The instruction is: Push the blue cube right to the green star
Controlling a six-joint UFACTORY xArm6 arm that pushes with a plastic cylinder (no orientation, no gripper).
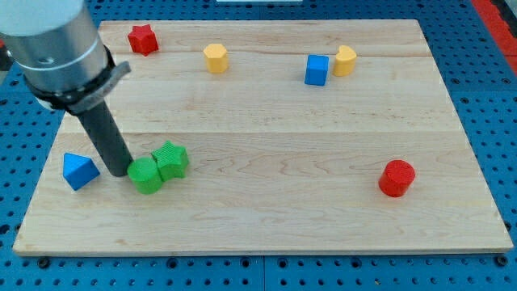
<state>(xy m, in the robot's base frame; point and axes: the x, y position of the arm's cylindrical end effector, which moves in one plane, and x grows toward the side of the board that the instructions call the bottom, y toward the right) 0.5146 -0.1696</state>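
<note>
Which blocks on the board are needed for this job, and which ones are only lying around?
Needed: blue cube, green star, my tip left of the green blocks.

Lying around: green round block, blue triangle, red star, two yellow blocks, red cylinder.

one view | high, probably front | angled down | whole board [266, 234]

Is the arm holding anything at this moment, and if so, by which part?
Nothing is held; the arm ends in a rod. My tip rests on the board, just left of a green block, between it and the blue triangular block. Whether they touch is unclear.
</note>
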